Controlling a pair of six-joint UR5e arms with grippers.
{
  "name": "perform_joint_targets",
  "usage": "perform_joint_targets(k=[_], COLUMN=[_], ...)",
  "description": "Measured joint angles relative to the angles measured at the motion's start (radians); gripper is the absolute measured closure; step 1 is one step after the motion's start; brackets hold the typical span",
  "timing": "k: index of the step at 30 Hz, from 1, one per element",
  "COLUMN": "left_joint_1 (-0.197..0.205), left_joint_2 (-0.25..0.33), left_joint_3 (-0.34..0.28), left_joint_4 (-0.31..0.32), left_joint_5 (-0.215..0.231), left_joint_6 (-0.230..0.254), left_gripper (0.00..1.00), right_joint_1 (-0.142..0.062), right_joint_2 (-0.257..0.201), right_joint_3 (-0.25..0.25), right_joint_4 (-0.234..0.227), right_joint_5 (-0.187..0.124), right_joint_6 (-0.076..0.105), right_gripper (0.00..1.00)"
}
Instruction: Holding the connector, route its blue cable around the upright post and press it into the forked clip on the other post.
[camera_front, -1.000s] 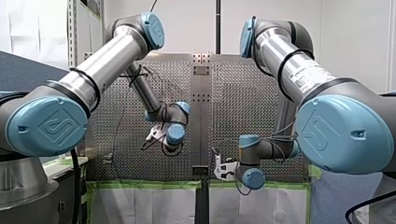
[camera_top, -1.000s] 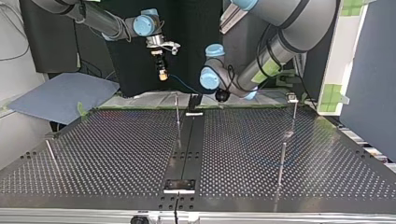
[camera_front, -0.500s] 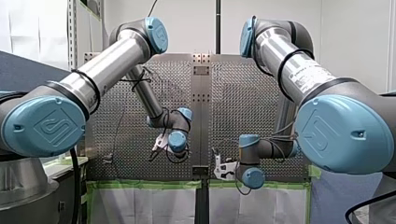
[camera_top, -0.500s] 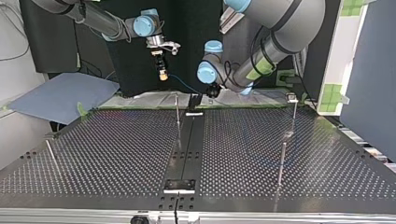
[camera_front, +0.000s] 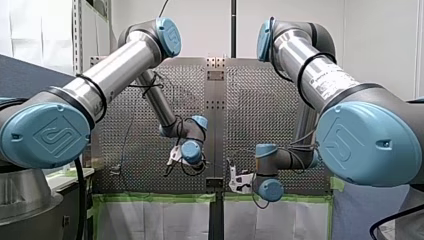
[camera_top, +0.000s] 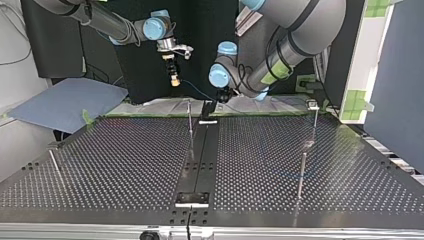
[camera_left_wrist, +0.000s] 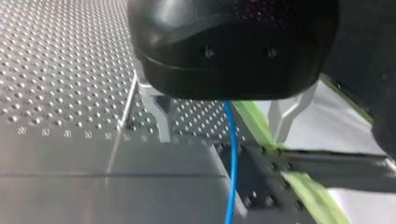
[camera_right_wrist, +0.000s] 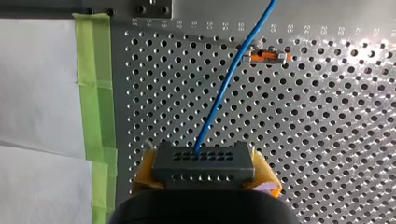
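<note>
Gripping the connector (camera_right_wrist: 203, 161), my right hand (camera_right_wrist: 204, 171) hovers by the taped table (camera_right_wrist: 327, 140) edge.

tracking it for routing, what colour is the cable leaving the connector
Blue cable, right wrist view.

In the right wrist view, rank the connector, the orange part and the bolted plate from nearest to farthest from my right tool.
1. connector: held in my right tool, between its yellow pads.
2. orange part: ahead, beside the blue cable.
3. bolted plate: farthest ahead, past the orange part.
</note>
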Motion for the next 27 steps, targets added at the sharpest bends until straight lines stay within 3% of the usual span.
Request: perform_joint_targets(k=[14, 22, 27], left_joint_1=[-0.017, -0.037, -0.049], left_joint_2=[0.0, 0.0, 0.0], left_joint_3=[0.0, 0.0, -0.001], left_joint_4=[0.011, 0.013, 0.019], left_joint_5=[0.112, 0.109, 0.075], left_joint_6=[-0.108, -0.109, -0.1], left_gripper=[0.0, 0.0, 0.0], right_joint_1=[0.001, 0.001, 0.001], right_joint_2=[0.0, 0.0, 0.0], right_joint_3=[-0.01, -0.019, -0.025], right_joint_4=[0.034, 0.047, 0.056], right_joint_5=[-0.018, -0.04, -0.064], right_joint_6=[-0.028, -0.036, -0.042], right_gripper=[1.0, 1.0, 1.0])
